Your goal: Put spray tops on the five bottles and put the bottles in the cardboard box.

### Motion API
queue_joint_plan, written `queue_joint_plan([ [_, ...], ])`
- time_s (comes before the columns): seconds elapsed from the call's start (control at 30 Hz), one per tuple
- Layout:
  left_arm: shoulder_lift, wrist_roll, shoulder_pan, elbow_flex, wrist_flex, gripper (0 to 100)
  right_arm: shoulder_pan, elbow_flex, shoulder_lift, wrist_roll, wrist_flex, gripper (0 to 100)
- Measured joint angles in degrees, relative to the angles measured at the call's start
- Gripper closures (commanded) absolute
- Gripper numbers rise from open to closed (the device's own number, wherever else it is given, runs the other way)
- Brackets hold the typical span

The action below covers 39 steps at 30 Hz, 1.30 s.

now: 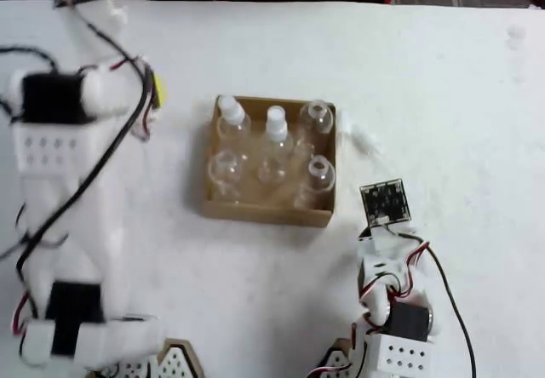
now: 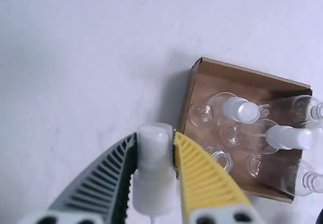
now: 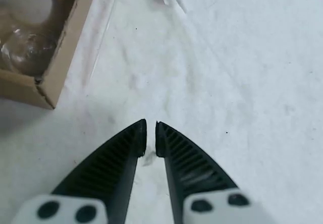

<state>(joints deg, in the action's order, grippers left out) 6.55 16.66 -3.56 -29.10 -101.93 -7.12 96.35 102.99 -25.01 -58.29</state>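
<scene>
We list one cardboard box (image 1: 264, 211), brown, square, open-topped, mid-counter (image 1: 443, 80), with open white surface round it. Five clear round bottles (image 1: 317, 174) stand inside, two capped white. The left hand (image 2: 154, 134) clamps a white plastic spray top (image 2: 153, 168) near the box wall. The right hand (image 3: 151, 125), with black ridged jaws all but closed, holds nothing beside a box corner.

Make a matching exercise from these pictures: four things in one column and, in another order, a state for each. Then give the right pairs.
1. left gripper
2. right gripper
3. cardboard box
4. bottle in the box's far left corner

A. has bottles in it
B. wears a white spray top
C. shut, empty, over the table
D. shut on a loose spray top

Pairs: 1-D, 2-C, 3-A, 4-B.
</scene>
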Motion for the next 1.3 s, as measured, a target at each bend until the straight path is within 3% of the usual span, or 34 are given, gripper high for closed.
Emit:
queue_joint_plan([
  [0.3,22.68,-0.18,0.0,4.4,0.0,98,0.0,0.0,0.0,0.0,0.0,98.1],
  [0.53,29.54,-0.18,0.18,4.4,1.58,98,0.0,0.0,0.0,0.0,0.0,98.1],
  [0.8,29.8,-0.18,12.31,4.4,0.88,98,0.0,0.0,0.0,0.0,0.0,98.1],
  [1.1,30.59,-0.44,18.11,5.63,-0.09,98,0.0,0.0,0.0,0.0,0.0,98.1],
  [1.3,42.11,-0.62,18.99,18.11,2.46,98,0.0,0.0,0.0,0.0,0.0,98.1],
])
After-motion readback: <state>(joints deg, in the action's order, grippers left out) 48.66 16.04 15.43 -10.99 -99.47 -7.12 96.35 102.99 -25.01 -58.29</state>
